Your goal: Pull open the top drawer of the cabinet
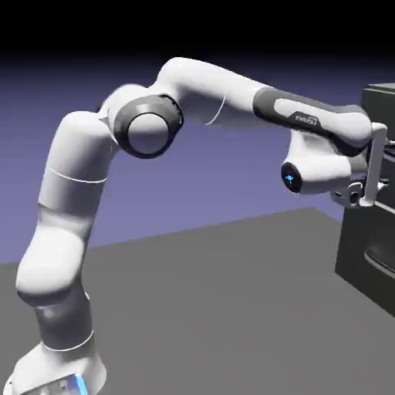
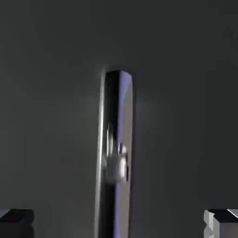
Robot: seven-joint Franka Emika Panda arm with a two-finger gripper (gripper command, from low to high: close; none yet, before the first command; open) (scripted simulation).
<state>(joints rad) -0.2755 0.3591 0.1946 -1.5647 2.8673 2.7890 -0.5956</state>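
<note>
The dark cabinet (image 1: 369,247) stands at the right edge of the exterior view. Its top drawer (image 1: 389,158) carries a pale bar handle (image 1: 377,158). My gripper (image 1: 364,193) is right at that handle, pointing at the drawer front. In the hand view the dark drawer front (image 2: 51,116) fills the picture and the shiny handle (image 2: 117,139) runs down the middle. The two grey fingertips (image 2: 16,222) show at the bottom corners, one on each side of the bar and wide apart from it. The gripper (image 2: 119,223) is open and holds nothing.
A lower dark panel with a curved pale handle (image 1: 379,264) sits below the hand. The grey table (image 1: 216,308) stretches between the robot's base and the cabinet.
</note>
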